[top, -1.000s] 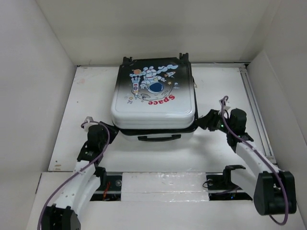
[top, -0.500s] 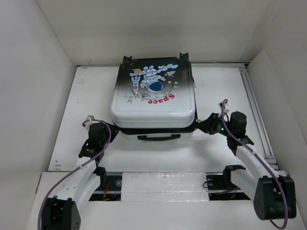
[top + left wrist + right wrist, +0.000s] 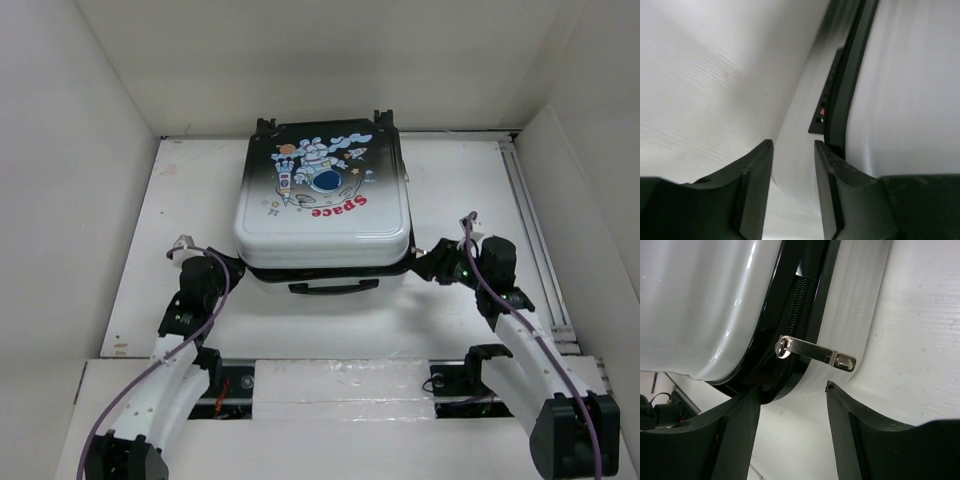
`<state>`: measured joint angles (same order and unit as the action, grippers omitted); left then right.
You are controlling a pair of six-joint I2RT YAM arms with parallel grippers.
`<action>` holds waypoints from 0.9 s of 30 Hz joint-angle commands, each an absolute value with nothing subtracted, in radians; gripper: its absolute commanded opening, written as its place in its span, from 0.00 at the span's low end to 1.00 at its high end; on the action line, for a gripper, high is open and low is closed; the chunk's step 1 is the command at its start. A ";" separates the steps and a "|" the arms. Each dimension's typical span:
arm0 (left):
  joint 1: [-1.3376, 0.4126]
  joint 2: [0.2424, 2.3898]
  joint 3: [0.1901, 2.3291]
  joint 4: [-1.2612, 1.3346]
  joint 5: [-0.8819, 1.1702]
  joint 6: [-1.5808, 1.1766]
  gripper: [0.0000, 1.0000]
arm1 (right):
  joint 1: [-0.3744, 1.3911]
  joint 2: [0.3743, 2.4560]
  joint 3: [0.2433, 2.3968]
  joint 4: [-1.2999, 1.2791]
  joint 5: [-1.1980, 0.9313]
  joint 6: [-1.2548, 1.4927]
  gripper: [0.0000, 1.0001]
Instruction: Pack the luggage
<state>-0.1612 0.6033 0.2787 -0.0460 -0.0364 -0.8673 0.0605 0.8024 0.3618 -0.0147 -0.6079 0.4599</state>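
Closed luggage [image 3: 322, 210] lies mid-table [image 3: 190, 200], a gripper at each near corner.
The left gripper [image 3: 793, 143], narrowly parted, holds nothing by the seam. The right gripper [image 3: 793, 386] is spread and empty, just short of the zipper pull [image 3: 815, 354]. Best to centre on the pull's flat tab, clamp squarely, then drag along the seam.

The luggage [image 3: 322, 205] is laid flat at the middle of the counter [image 3: 190, 195], with its handle [image 3: 332, 288] turned to the near side and its wheels [image 3: 266, 124] to the far side. The left pincer [image 3: 232, 266] is set at the luggage's near-left corner and the right pincer [image 3: 420, 262] at its near-right corner. A zipper pull [image 3: 816, 354] is found on the luggage's side, just beyond the right pincer's tips.
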 commanded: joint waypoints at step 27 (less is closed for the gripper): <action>-0.193 0.337 0.422 0.108 0.280 -0.670 0.24 | 0.045 0.874 0.561 -0.083 -0.576 0.374 0.71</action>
<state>-0.1890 0.2703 0.3939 0.0082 0.1452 -0.7292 0.0574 0.8101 0.5285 -0.1616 -0.5125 0.3946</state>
